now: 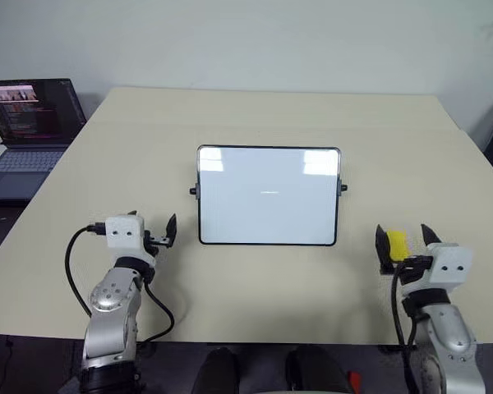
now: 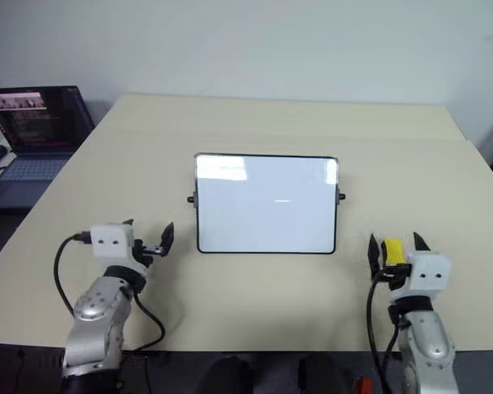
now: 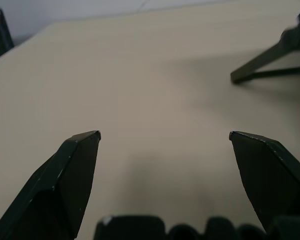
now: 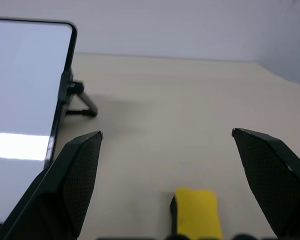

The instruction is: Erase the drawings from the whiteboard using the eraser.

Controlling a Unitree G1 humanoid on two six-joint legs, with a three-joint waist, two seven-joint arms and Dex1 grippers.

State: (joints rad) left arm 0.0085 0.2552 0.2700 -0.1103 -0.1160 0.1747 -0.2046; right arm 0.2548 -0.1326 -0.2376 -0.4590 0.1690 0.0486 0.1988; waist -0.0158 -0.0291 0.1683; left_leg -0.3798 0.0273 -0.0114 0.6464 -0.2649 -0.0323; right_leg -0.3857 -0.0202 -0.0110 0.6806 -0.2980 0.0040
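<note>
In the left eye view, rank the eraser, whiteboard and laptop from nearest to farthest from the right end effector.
1. eraser: between the fingers of the right end effector.
2. whiteboard: mid-table, toward the robot's left of it.
3. laptop: far off, beyond the table's left edge.

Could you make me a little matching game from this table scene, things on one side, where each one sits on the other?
Things:
1. whiteboard
2. eraser
3. laptop
4. left gripper

Places:
A. between the right gripper's open jaws
B. far left, off the table's edge
C. propped upright mid-table
D. open and empty, left of the board

Pairs: 1-C, 2-A, 3-B, 4-D
</note>
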